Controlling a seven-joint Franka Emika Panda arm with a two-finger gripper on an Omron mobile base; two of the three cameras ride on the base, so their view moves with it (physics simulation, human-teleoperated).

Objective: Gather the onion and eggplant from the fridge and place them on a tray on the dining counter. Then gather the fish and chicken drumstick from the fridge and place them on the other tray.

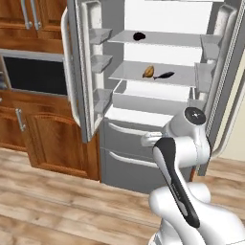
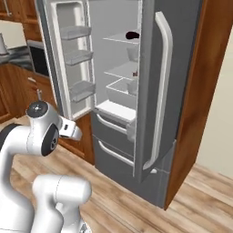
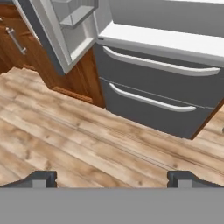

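The fingers (image 3: pixel 112 178) stand wide apart and empty above wooden floor (image 3: pixel 78 144), with two grey freezer drawers (image 3: pixel 153 98) ahead and the open fridge door (image 3: pixel 52 30) up-left.

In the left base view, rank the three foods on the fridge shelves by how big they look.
1. Dark fish, middle shelf: longest, though thin.
2. Dark item, upper shelf, probably the eggplant.
3. Brown drumstick, beside the fish.
The last two look nearly alike, and the upper shelf item may sit farther back, so I would not rank them firmly.
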